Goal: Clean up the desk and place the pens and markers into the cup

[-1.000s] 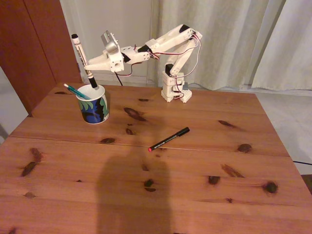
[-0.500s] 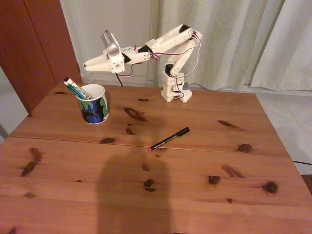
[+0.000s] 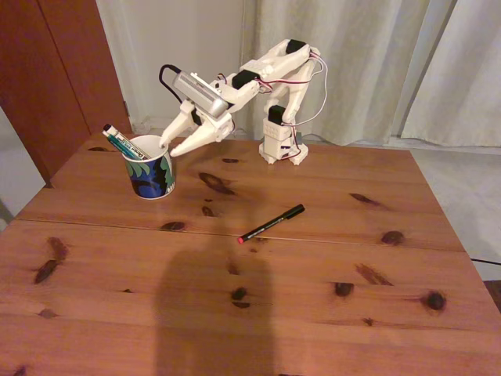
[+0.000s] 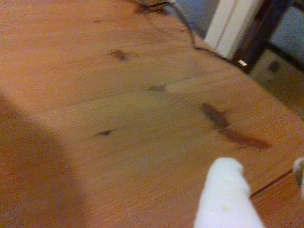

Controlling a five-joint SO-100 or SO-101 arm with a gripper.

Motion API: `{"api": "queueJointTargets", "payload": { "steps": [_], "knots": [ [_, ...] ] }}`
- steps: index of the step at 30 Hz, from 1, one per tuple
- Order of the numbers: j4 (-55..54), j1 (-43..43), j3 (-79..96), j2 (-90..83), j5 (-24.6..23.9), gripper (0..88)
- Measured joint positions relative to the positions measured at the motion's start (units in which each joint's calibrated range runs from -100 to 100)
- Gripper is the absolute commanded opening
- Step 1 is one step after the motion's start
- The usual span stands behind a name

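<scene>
Pincer has swung down beside cup, seemingly empty.

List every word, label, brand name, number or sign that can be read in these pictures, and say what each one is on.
No text can be read.
The marker in the cup: dark marks on its white barrel, too small to read.
The black pen on the desk: no print can be made out.
The cup: a leafy pattern, no lettering.
The arm and its pincer: no labels can be made out.
The wrist view: blurred, no text.
</scene>
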Motion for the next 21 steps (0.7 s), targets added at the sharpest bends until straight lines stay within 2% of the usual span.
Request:
{"api": "queueJointTargets", "payload": {
  "steps": [21],
  "knots": [
    [0.7, -1.2, 2.2, -0.3, -0.8, 11.3]
  ]
}}
